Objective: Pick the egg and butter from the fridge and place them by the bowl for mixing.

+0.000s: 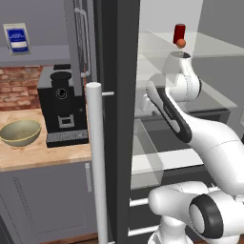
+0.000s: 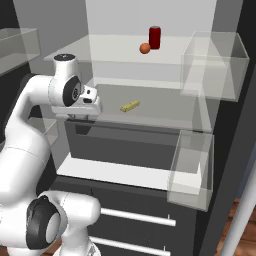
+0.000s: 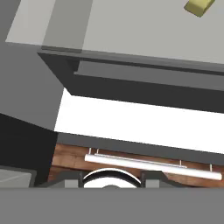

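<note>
The fridge (image 1: 116, 71) stands open, its white inside facing me. The egg (image 2: 145, 48) lies on the upper glass shelf beside a red can; it is also the small orange ball (image 1: 180, 43) in the left base view. The butter (image 2: 130, 106) rests on the middle shelf, and its corner shows as the butter (image 3: 199, 6) at the top right of the hand view. My gripper (image 2: 75, 117) points down at the left front edge of the middle shelf, left of the butter and well below the egg, open and holding nothing. The bowl (image 1: 20, 132) sits on the wooden counter at left.
A red can (image 2: 155, 37) stands right behind the egg. A black coffee machine (image 1: 62, 112) sits between the bowl and the fridge door, whose long pale handle (image 1: 95, 157) rises in front. Clear door bins (image 2: 215, 65) hang at right. Dark drawers (image 2: 125, 145) lie under the shelf.
</note>
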### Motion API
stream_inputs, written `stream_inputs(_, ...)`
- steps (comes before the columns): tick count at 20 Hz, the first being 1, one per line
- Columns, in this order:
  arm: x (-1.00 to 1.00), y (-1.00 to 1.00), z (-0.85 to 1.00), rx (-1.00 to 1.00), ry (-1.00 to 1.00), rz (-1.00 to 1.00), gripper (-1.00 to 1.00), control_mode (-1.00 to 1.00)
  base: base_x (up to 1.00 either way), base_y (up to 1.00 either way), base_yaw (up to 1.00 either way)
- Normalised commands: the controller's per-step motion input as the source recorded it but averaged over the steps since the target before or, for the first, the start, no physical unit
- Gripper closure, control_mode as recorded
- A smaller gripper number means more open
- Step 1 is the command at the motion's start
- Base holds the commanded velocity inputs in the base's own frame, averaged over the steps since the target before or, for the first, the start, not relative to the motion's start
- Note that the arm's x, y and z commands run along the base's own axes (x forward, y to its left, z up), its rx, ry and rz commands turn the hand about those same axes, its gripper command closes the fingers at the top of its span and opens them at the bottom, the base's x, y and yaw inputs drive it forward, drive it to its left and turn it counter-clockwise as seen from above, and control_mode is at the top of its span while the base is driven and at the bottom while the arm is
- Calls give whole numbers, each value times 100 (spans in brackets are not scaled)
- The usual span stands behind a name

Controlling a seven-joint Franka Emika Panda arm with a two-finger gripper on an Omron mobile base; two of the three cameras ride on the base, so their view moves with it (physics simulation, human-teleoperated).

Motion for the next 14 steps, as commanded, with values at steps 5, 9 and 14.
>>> stream_inputs(5, -4, -1, 2, 3, -14, 0, -100, -100, 0, 0, 0)
stream_inputs(9, 0, -12, 32, 12, -26, -2, -100, -100, 0, 0, 0)
stream_inputs(14, 0, -29, 45, 10, -17, -9, -100, -100, 0, 0, 0)
